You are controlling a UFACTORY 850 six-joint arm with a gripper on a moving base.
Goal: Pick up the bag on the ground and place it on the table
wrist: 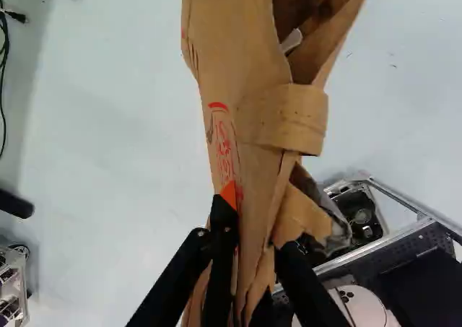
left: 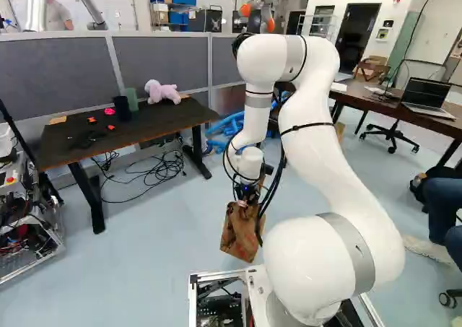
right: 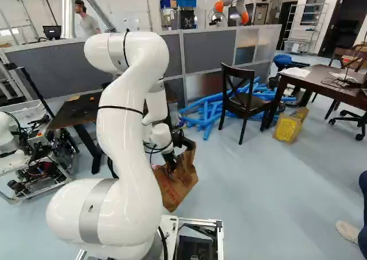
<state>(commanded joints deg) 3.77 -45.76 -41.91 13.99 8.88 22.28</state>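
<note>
Here's your bag (left: 240,234) — crumpled paper, hanging low ahead of your base, clamped between both jaws of your gripper (right: 171,161). Over at the left of your left base view, well apart from it, stands a table (left: 160,122), plush toy (left: 162,92) on top — and your right base view has a chair (right: 245,103) beside blue tubes (right: 207,115).

Bag (wrist: 253,103) cut off, wrist vw; laptop table (right: 319,77) ditto, base vws.
</note>
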